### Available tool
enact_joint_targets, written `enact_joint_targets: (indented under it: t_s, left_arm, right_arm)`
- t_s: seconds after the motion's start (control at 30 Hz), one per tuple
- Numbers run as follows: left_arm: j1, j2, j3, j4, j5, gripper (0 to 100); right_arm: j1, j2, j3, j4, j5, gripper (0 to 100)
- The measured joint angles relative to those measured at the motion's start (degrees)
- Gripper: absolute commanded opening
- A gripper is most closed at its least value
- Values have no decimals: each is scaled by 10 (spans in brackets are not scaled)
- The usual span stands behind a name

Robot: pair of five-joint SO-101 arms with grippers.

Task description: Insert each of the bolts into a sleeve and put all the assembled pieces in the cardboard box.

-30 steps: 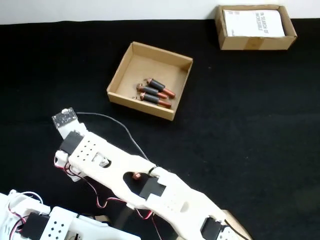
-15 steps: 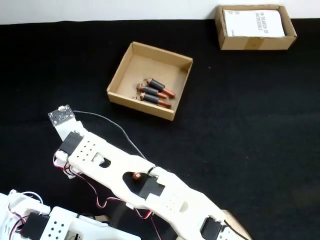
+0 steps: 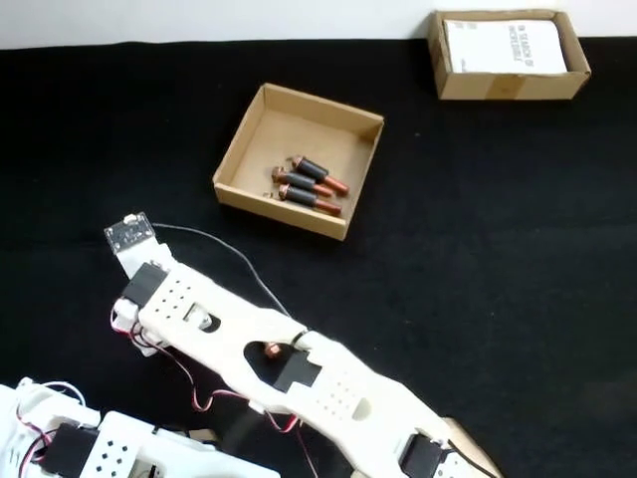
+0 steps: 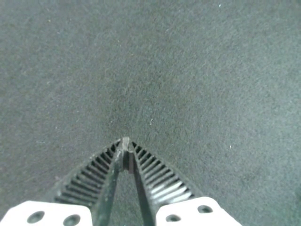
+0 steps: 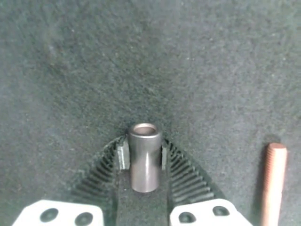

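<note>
- Right wrist view: right jaws clamped on dark sleeve (image 5: 144, 157); copper bolt (image 5: 274, 179) lies on counter (image 5: 211, 70) just beside.
- Left jaws pressed together, holding nothing.
- Cardboard box (image 3: 294, 129), far centre, holds three assembled pieces (image 3: 307, 184).

High view: we look steeply down from above the table (image 3: 518, 299), its far edge uppermost, the arms (image 3: 333, 398) at the near edge. Left wrist view: we ride just behind the left gripper (image 4: 125, 142), close over the table's black surface. Right wrist view: same, behind the right gripper (image 5: 144, 155). Shared: that black surface.
</note>
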Motion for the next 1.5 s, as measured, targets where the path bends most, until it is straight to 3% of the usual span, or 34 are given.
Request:
enact_joint_targets:
  t_s: [0.47, 0.73, 0.87, 1.07, 1.37, 1.43, 1.5]
  left_arm:
    - [15, 0, 0, 4, 0, 12]
    - [96, 0, 0, 10, 0, 12]
    - [225, 0, 0, 10, 0, 12]
    - [501, 0, 0, 4, 0, 10]
    - [905, 0, 0, -71, 0, 10]
    - [963, 0, 0, -73, 0, 10]
    - [978, 0, 0, -74, 0, 10]
  right_arm:
    - [181, -178, -187, 124, 29, 7]
    - [339, -309, -251, 194, 92, 7]
    - [461, -364, -251, 209, 95, 7]
    - [696, -418, -251, 210, 95, 7]
    - [1037, -422, -180, 205, 95, 7]
    - [1089, -422, -128, 181, 95, 7]
    - [1139, -422, -66, 139, 95, 7]
